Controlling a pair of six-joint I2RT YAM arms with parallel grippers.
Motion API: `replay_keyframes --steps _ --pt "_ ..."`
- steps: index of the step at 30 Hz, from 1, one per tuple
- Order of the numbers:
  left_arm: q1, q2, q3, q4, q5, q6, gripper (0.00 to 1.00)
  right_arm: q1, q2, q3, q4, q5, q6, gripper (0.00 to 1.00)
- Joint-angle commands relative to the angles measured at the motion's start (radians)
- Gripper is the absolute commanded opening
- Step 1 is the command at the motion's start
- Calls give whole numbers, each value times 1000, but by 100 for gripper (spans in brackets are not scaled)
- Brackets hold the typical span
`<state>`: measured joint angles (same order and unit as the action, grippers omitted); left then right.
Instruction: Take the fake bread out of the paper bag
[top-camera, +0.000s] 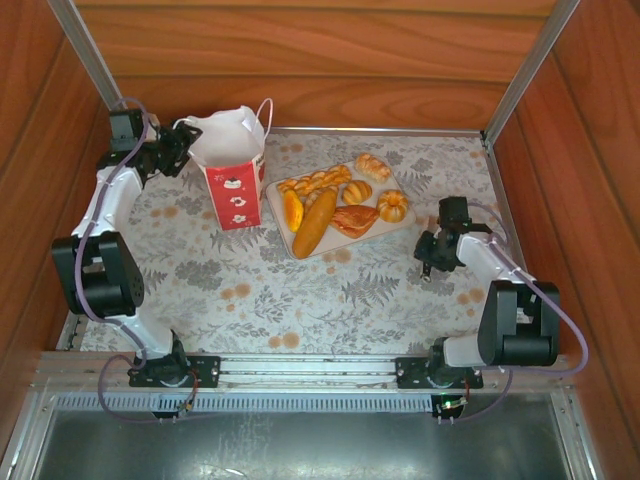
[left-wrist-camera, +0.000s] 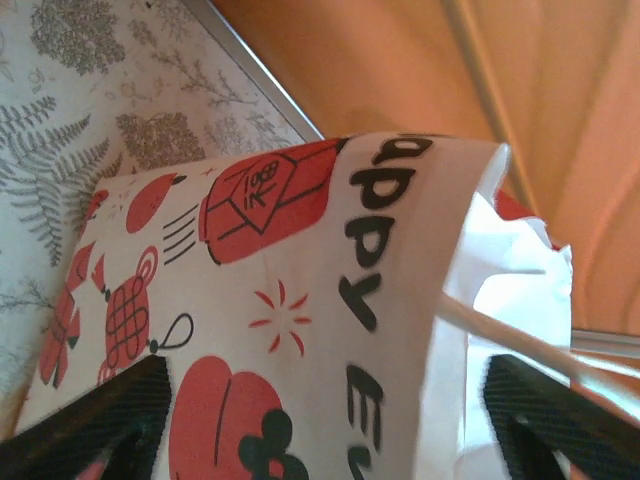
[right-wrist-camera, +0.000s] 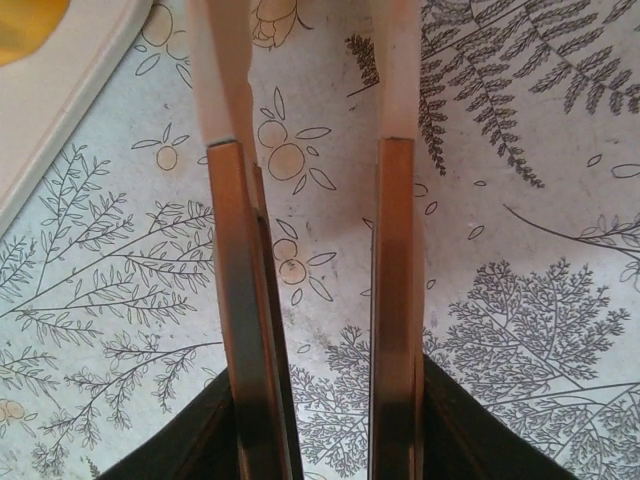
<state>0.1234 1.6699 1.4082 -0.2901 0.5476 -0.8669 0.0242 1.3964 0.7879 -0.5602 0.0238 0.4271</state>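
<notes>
The paper bag (top-camera: 232, 165) stands upright at the back left of the table, white on top with a red lower band. My left gripper (top-camera: 185, 140) is at its upper left edge. In the left wrist view the bag (left-wrist-camera: 280, 300) and a cord handle (left-wrist-camera: 520, 345) lie between the widely parted fingers of that gripper (left-wrist-camera: 320, 410), which is open. Several pieces of fake bread (top-camera: 335, 200) lie on a beige tray (top-camera: 403, 224) right of the bag. My right gripper (top-camera: 430, 262) hovers over the cloth right of the tray, open (right-wrist-camera: 310, 70) with nothing between its fingers.
A floral cloth (top-camera: 300, 290) covers the table. Wooden walls close in the back and sides, with metal posts at the back corners. The tray's corner (right-wrist-camera: 60, 90) shows at the upper left of the right wrist view.
</notes>
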Motion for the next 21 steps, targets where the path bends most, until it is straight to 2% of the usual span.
replay_keyframes --steps 1,3,10,19,21 --pt "12 -86 -16 -50 -14 35 96 -14 29 2 -13 -16 34 44" --pt "16 -117 -34 -54 -20 37 100 -15 50 14 -30 -18 43 45" --pt "26 -203 -83 -59 -7 30 100 -18 150 64 -113 -41 61 53" --pt "27 -229 -157 -86 -1 40 100 -18 199 83 -110 -76 63 54" --pt "28 -222 -163 -86 -1 35 95 -18 198 86 -110 -76 62 54"
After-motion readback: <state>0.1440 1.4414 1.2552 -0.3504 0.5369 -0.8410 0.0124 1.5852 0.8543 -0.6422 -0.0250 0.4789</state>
